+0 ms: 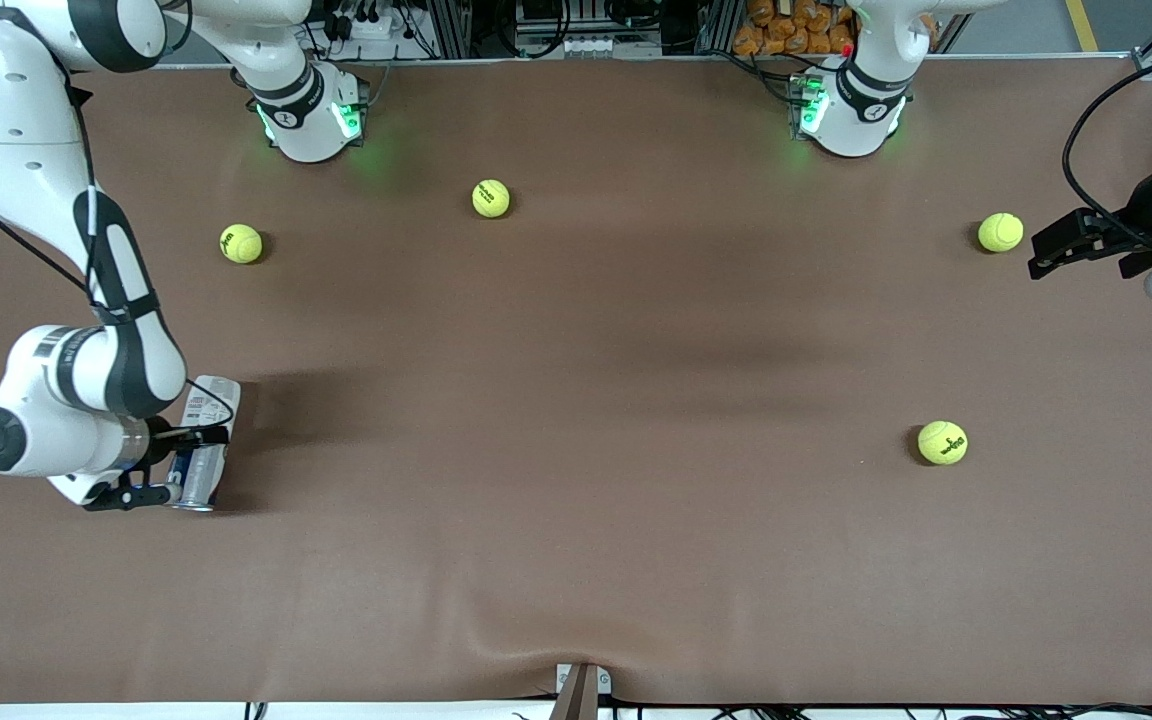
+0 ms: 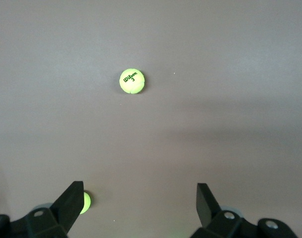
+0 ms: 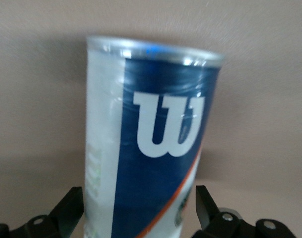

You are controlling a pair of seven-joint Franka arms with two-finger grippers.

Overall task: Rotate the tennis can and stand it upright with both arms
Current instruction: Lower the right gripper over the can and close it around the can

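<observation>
Near the table's [image 1: 576, 560] edge at the right arm's end, the tennis can [image 1: 204, 440] lies flat, straddled by the right gripper [image 1: 161, 465], fingers spread, nothing clamped yet. Closing squarely across the label, clear of the rim, should prevent rolling. Over the table's other end the left gripper [image 1: 1071, 245] waits unclenched beside a tennis ball [image 1: 1000, 232].

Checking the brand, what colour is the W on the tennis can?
White on dark blue; tennis can, right wrist view.
</observation>
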